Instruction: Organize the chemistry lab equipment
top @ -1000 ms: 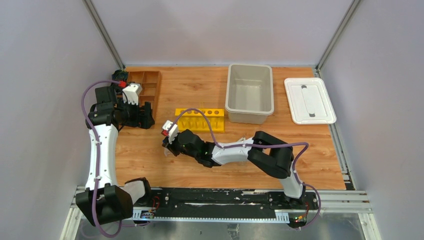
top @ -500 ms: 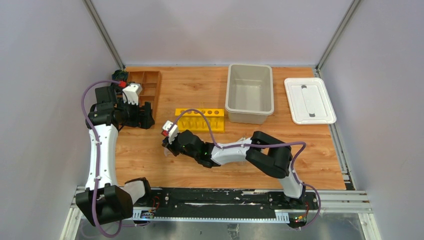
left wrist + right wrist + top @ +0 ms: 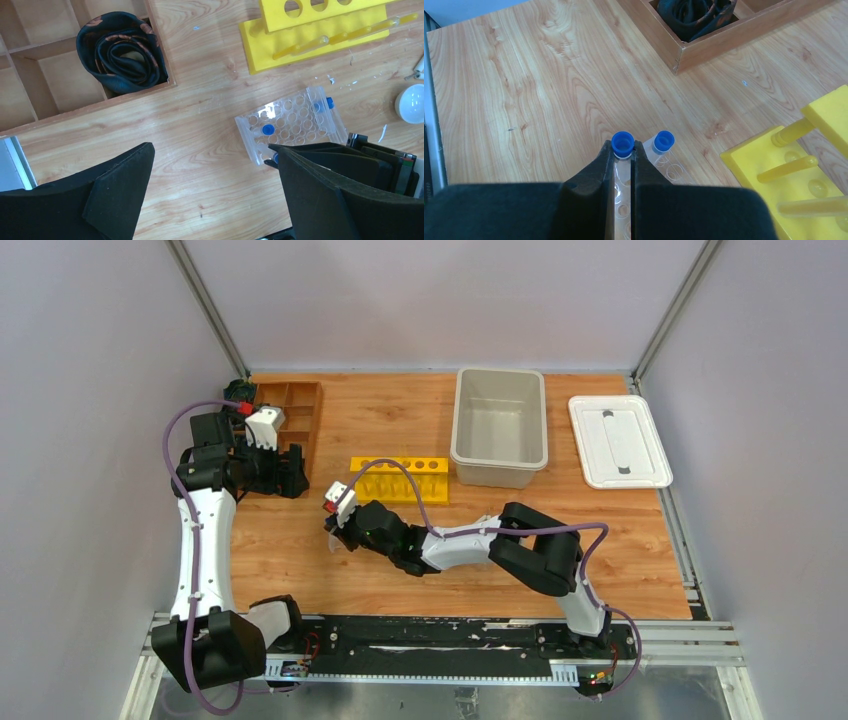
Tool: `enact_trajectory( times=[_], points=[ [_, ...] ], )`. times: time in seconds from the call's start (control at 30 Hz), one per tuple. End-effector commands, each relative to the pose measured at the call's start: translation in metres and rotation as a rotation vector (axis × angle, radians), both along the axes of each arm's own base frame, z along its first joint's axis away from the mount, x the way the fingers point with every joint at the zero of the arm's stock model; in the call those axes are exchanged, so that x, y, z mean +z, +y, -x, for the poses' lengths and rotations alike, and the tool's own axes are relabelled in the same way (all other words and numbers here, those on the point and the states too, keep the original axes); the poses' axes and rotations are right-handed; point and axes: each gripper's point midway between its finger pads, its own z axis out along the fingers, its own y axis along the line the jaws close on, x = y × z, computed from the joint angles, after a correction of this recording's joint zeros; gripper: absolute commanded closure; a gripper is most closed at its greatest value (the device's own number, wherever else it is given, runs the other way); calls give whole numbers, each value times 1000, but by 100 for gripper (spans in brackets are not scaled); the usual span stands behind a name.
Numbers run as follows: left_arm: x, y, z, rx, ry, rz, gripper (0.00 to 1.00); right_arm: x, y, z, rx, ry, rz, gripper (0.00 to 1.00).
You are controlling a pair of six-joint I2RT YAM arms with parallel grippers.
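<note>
My right gripper (image 3: 623,151) is shut on a thin clear blue-capped tube (image 3: 623,143) and holds it upright over the clear plastic rack (image 3: 670,171). A second blue-capped tube (image 3: 664,141) stands in the rack just to its right. In the top view the right gripper (image 3: 338,533) is left of centre, over the rack. The left wrist view shows the rack (image 3: 292,124) with blue caps (image 3: 267,129) in it and a white round bowl (image 3: 412,103) at the right edge. My left gripper (image 3: 215,182) is open and empty above bare table, next to the rack. Beakers are out of view.
The brown wooden compartment tray (image 3: 296,412) stands at the back left, with a dark rolled item (image 3: 122,52) in one compartment. A yellow tube rack (image 3: 402,480) lies mid-table. A grey bin (image 3: 499,428) and its white lid (image 3: 618,440) are at the back right.
The right arm's elbow has edged slightly left. The right gripper stays over the rack with the tube. The left arm has not moved.
</note>
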Motion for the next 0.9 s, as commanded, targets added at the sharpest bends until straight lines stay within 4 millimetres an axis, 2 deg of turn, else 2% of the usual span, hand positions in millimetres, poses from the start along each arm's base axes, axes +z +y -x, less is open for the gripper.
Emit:
enact_trajectory(
  times=[0.0, 0.4, 0.5, 0.6, 0.87],
  points=[
    [8, 4, -5, 0, -37, -20, 0, -14, -7, -8, -33, -26, 39, 100],
    [9, 5, -5, 0, -43, -26, 0, -22, -7, -3, -20, 14, 46, 100],
    [10, 5, -5, -1, -47, -29, 0, -22, -7, -1, -20, 38, 48, 84],
    [12, 5, -5, 1, -50, -28, 0, -13, -8, -2, -32, 46, 37, 71],
    [16, 3, -4, 3, -63, -18, 0, 34, -22, 0, -75, 84, 1, 49]
  ],
)
